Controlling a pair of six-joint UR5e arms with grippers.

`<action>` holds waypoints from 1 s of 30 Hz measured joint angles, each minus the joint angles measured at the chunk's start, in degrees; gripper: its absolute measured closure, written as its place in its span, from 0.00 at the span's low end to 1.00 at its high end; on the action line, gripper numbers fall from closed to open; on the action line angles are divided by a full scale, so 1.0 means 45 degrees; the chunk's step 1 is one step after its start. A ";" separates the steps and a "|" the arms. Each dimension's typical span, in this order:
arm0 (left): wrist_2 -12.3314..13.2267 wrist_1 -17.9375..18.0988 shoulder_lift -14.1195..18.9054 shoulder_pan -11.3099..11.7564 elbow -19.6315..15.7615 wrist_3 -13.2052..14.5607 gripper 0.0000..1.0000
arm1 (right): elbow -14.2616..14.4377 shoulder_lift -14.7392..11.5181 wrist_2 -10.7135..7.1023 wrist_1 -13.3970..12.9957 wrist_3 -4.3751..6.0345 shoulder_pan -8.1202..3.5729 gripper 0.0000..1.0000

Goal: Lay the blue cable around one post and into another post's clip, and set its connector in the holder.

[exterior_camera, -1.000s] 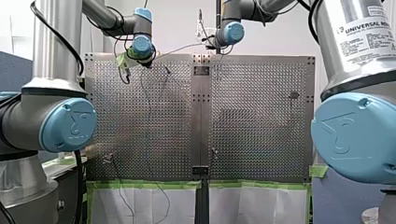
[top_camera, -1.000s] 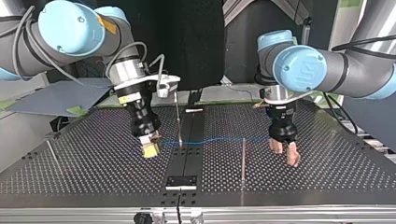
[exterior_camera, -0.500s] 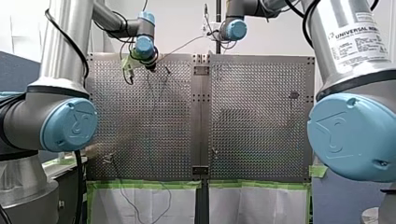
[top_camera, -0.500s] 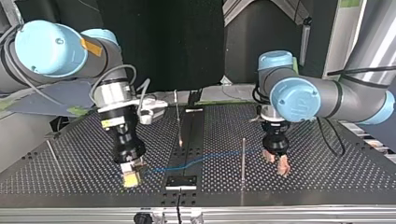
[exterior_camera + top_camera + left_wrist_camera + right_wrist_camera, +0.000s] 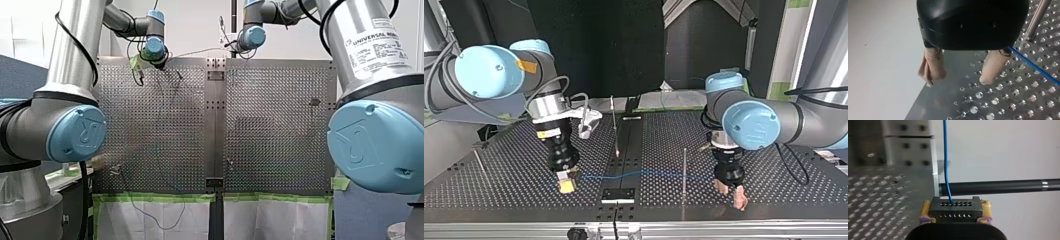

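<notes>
Task barely begun. Nearest the table's (image 5: 774, 165) near edge in the top view, at its left, is the right gripper (image 5: 567, 185). Its yellow pads are pinched narrow on the black connector (image 5: 955, 208), held just above the plate. The cable (image 5: 945, 157) leaves the connector and runs roughly level across the middle strip to the left gripper (image 5: 731, 192) at that view's right. The left fingers (image 5: 934, 63) are beige and spread wide, with nothing between the tips. The cable comes out from behind one finger's base; how it is caught there, can't tell.

Done, by the look of it: connector in grip, cable strung between the two grippers. Left to do: go round a post, press into a clip, seat the connector. None of these shows as done.

In the way:
- Tall post (image 5: 684, 170) just beside the left gripper. The cable crosses it, but which side it passes, can't tell. Probably the one to go round.
- Small black block (image 5: 618, 195) on the middle strip, near the cable. Maybe the holder, not sure.

Further back:
- Second post (image 5: 614, 127) by the strip, apart from the cable. Any clip on it is not readable.
- Thin rod (image 5: 479, 162) at the view's left, well apart.
- Black bar (image 5: 998, 186) past the table edge, in the right wrist view.
</notes>
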 joint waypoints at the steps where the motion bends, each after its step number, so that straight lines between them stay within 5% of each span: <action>1: -0.0006 0.0060 0.0000 -0.0003 -0.0062 0.0010 0.00 | 0.0003 0.0059 0.0075 0.0131 -0.0055 -0.0009 1.00; 7: -0.0008 0.0536 0.0006 -0.0095 -0.0756 0.0151 0.00 | 0.0224 0.0226 0.0325 0.0415 -0.0173 -0.0037 1.00; 21: 0.0874 0.1938 -0.0565 0.0001 -0.2312 0.0528 0.00 | 0.1480 0.0598 0.0433 -0.0863 -0.0101 -0.0104 1.00; 30: 0.1123 0.2032 -0.0688 0.0062 -0.2415 0.0562 0.00 | 0.1749 0.1147 0.0434 -0.0794 0.0175 -0.0973 1.00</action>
